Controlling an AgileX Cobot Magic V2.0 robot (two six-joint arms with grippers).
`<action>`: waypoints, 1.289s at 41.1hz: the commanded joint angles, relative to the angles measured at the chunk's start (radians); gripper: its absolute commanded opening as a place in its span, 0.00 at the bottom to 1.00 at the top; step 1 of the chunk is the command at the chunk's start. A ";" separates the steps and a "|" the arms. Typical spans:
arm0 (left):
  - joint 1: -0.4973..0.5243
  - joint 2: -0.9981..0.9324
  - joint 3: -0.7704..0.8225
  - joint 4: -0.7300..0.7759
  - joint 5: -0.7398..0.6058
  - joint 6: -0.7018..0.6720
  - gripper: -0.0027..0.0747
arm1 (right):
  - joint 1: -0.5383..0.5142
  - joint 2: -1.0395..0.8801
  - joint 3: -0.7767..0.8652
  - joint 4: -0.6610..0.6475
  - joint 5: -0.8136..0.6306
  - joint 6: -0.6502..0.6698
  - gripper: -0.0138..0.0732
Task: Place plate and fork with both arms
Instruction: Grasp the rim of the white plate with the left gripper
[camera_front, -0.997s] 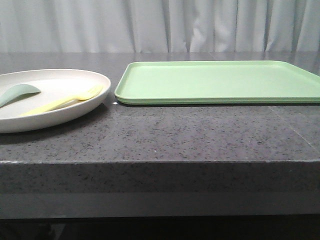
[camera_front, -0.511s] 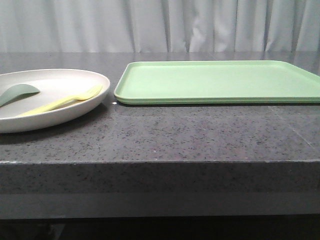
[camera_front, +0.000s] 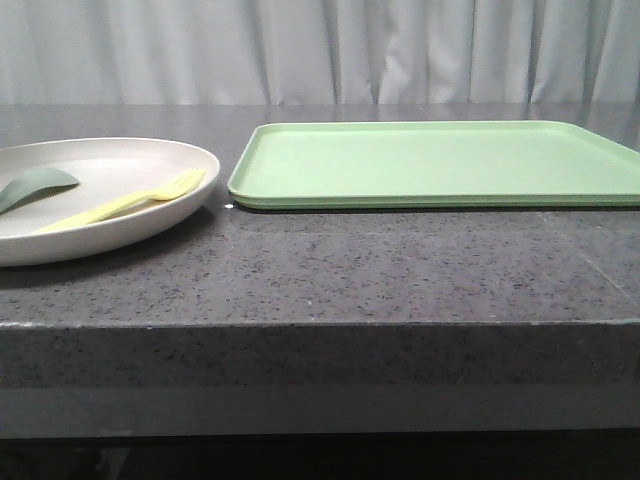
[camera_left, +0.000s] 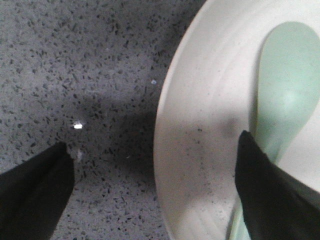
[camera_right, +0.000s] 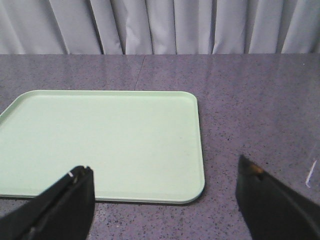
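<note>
The cream plate (camera_front: 110, 215) sits at the left of the table. The pale-yellow fork (camera_front: 125, 204) lies in it, tines toward the plate's right rim. My left gripper (camera_left: 155, 165) is open just above the plate's rim (camera_left: 200, 150); one finger is over the table, the other over the plate. My right gripper (camera_right: 162, 192) is open and empty, above the table near the tray's corner. Neither gripper shows in the front view.
A grey-green spoon (camera_front: 35, 185) lies in the plate, also seen in the left wrist view (camera_left: 285, 95). The flat light-green tray (camera_front: 440, 165) lies at the centre and right; it also shows in the right wrist view (camera_right: 100, 142). A curtain hangs behind the dark speckled table (camera_front: 380, 270).
The plate has shifted very slightly to the left in the front view; the tray has not moved.
</note>
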 joint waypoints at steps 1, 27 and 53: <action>-0.006 -0.029 -0.034 -0.012 -0.032 0.000 0.85 | -0.002 0.010 -0.038 0.005 -0.091 -0.009 0.85; -0.006 0.014 -0.031 -0.043 -0.039 0.000 0.85 | -0.002 0.010 -0.038 0.005 -0.091 -0.009 0.85; -0.006 0.014 -0.031 -0.050 -0.030 0.000 0.03 | -0.002 0.010 -0.038 0.005 -0.090 -0.009 0.85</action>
